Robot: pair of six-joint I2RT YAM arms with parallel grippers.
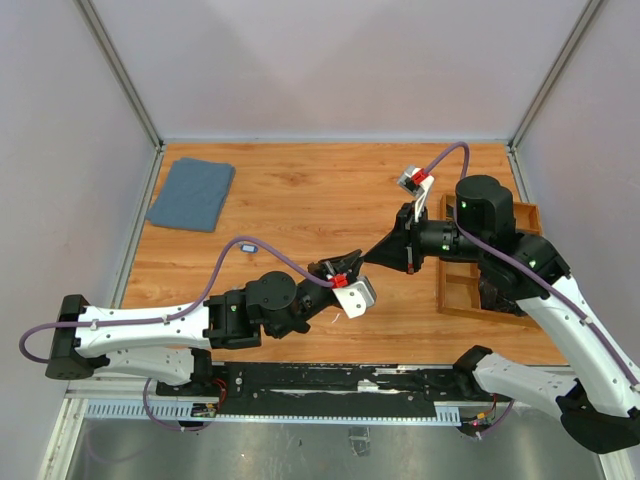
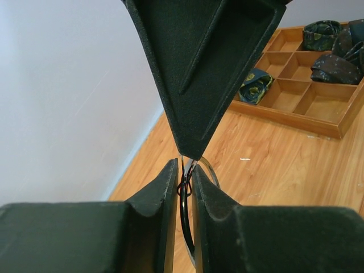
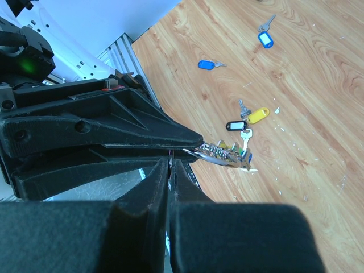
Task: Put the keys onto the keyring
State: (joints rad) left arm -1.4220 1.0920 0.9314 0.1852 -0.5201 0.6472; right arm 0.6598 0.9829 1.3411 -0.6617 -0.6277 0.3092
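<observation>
The keyring (image 2: 186, 219) stands edge-on between my left gripper's (image 2: 185, 166) fingers, which are shut on it. My right gripper's (image 2: 193, 151) pointed tip comes down onto the ring's top edge. In the right wrist view the right gripper (image 3: 172, 163) is shut, with a thin sliver of metal pinched at its tips. The keyring (image 3: 218, 153) sticks out past the left gripper (image 3: 193, 139) with several keys (image 3: 239, 156) strung on it. Loose keys lie on the table: blue tags (image 3: 206, 65) (image 3: 265, 38), a yellow tag (image 3: 259, 115) and a black tag (image 3: 234, 125). Both grippers meet above mid-table (image 1: 362, 258).
A wooden compartment tray (image 2: 284, 114) (image 1: 462, 292) holding rolled dark fabric items sits at the right, under the right arm. A folded blue cloth (image 1: 192, 193) lies at the far left. One small tagged key (image 1: 248, 245) rests left of the grippers.
</observation>
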